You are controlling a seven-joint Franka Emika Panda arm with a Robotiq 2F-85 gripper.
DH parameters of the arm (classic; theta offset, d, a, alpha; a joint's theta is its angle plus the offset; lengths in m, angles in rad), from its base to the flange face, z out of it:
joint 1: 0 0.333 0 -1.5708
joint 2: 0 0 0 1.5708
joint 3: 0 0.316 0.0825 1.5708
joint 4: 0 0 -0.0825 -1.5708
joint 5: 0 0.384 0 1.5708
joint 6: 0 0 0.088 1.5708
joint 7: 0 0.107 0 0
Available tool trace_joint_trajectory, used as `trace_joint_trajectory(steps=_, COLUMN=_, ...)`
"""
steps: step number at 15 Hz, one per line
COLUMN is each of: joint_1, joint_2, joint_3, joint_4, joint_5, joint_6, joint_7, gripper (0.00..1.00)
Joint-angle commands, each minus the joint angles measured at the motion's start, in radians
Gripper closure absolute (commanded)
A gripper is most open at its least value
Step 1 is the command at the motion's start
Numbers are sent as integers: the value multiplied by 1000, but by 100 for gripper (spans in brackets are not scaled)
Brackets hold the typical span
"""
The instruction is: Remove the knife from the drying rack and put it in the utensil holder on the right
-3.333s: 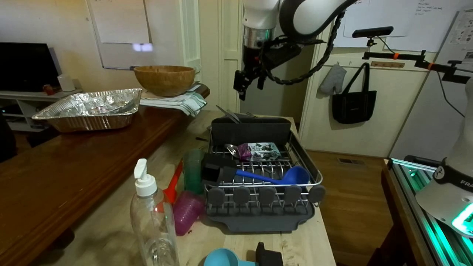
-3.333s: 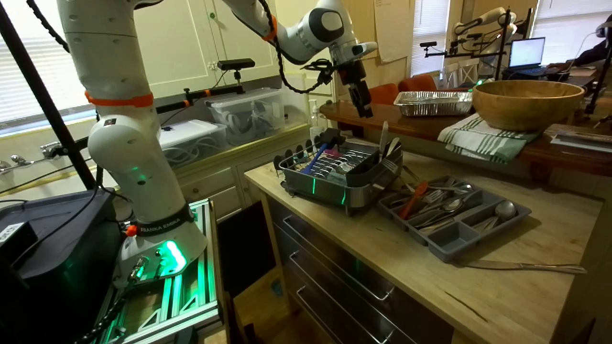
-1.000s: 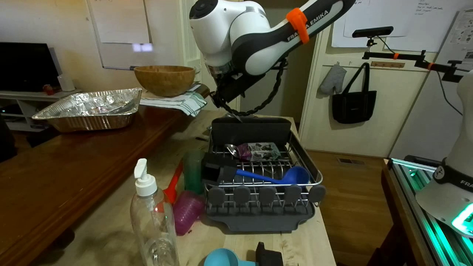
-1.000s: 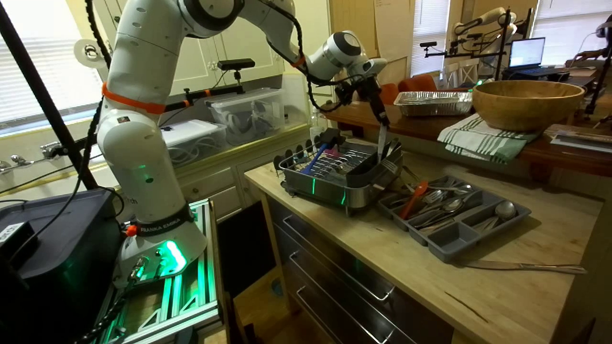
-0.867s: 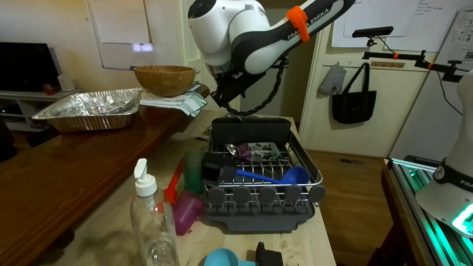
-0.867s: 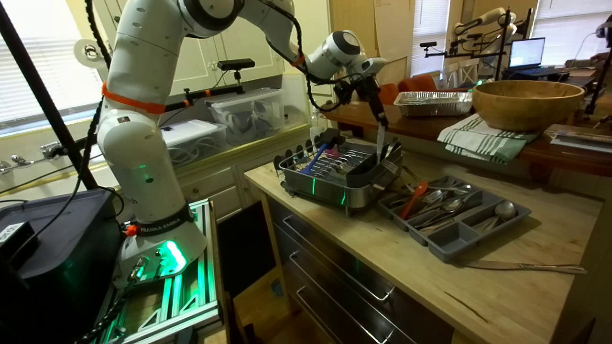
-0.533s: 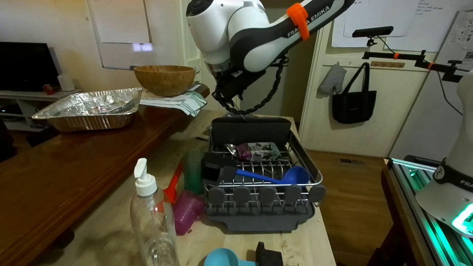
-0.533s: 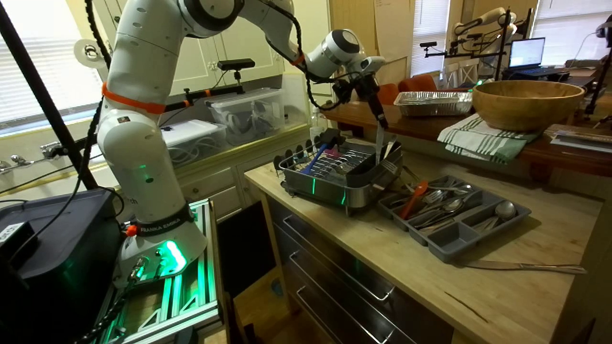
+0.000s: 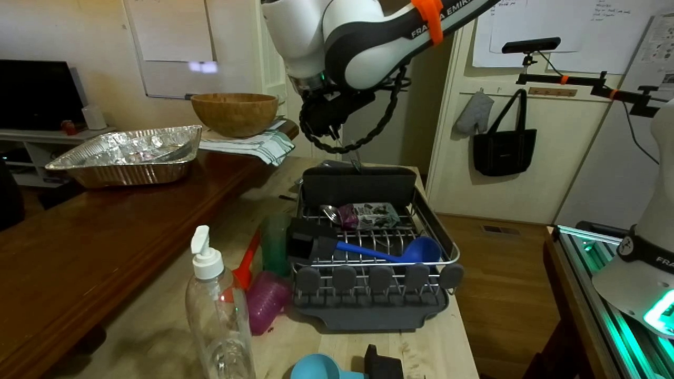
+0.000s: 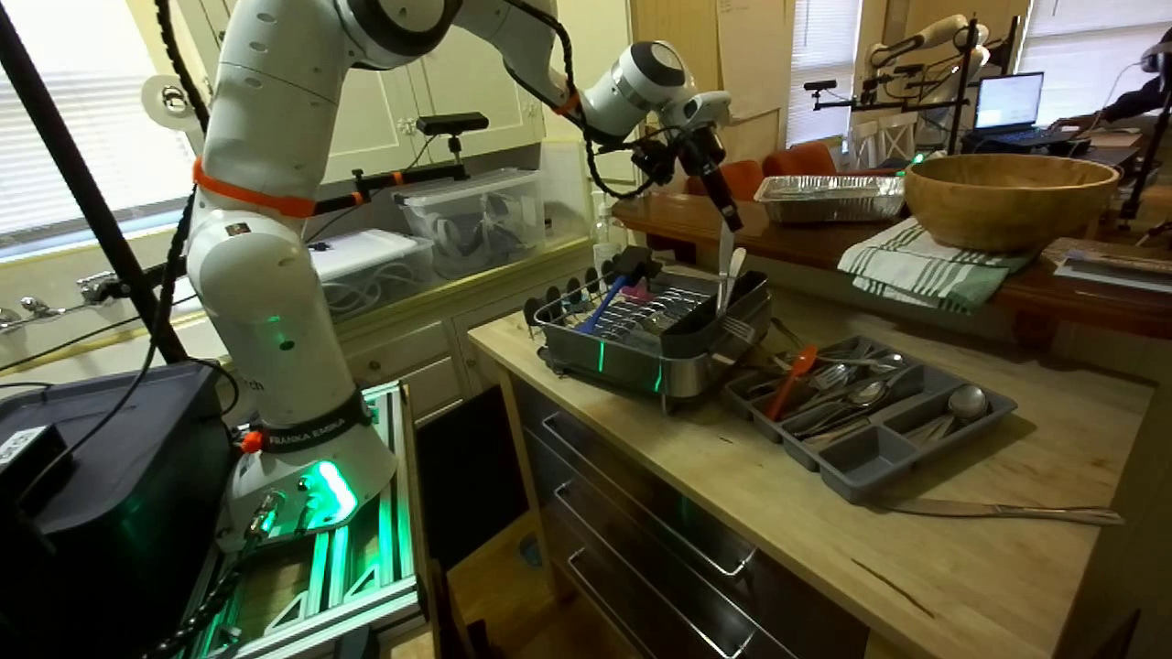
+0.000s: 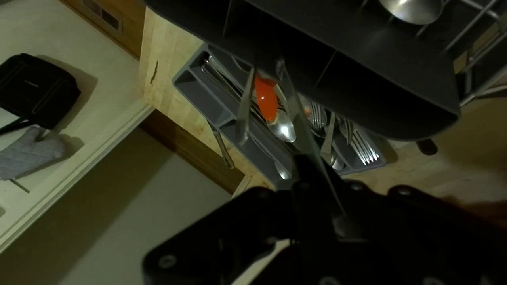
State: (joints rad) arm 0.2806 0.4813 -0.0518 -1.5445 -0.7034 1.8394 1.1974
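The knife point(image 10: 725, 261) stands steeply, its lower end in the dark caddy point(image 11: 356, 59) at the end of the drying rack point(image 10: 632, 361). My gripper point(image 10: 734, 222) has come together at the blade's upper end, above the caddy. In the wrist view the knife point(image 11: 297, 113) runs up between the fingers, which are shut on it. A cable partly covers the gripper in an exterior view. Beside the rack lies the utensil holder, a grey tray point(image 10: 865, 455) with compartments holding spoons, forks and an orange-handled piece.
Another utensil point(image 11: 245, 107) stands in the caddy close to the knife. Forks point(image 10: 740, 328) poke out of its side. A second knife point(image 10: 998, 511) lies on the counter by the tray. A blue ladle point(image 9: 421, 250) lies across the rack. A soap bottle point(image 9: 218, 310) stands in front.
Over the last seconds my gripper came down to the caddy and shut on the knife. In the last half second it rose slightly with it. A neighbouring utensil has shifted and stands out higher.
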Motion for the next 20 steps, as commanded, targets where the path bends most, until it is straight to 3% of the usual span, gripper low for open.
trace_joint_trajectory(steps=1, joint_1=-9, joint_2=-50, joint_3=20, joint_4=-8, joint_5=9, joint_6=-3, joint_7=28, gripper=98)
trace_joint_trajectory(steps=6, joint_1=-41, joint_2=-132, joint_3=57, joint_4=-25, joint_5=88, joint_6=79, joint_7=16, gripper=98)
trace_joint_trajectory(steps=12, joint_1=-77, joint_2=-250, joint_3=45, joint_4=-54, joint_5=120, joint_6=237, joint_7=49, gripper=98)
trace_joint_trajectory(steps=15, joint_1=-102, joint_2=-291, joint_3=33, joint_4=-54, joint_5=131, joint_6=249, joint_7=55, gripper=98)
trace_joint_trajectory(steps=20, joint_1=-143, joint_2=-319, joint_3=-3, joint_4=-53, joint_5=50, joint_6=230, joint_7=162, gripper=98)
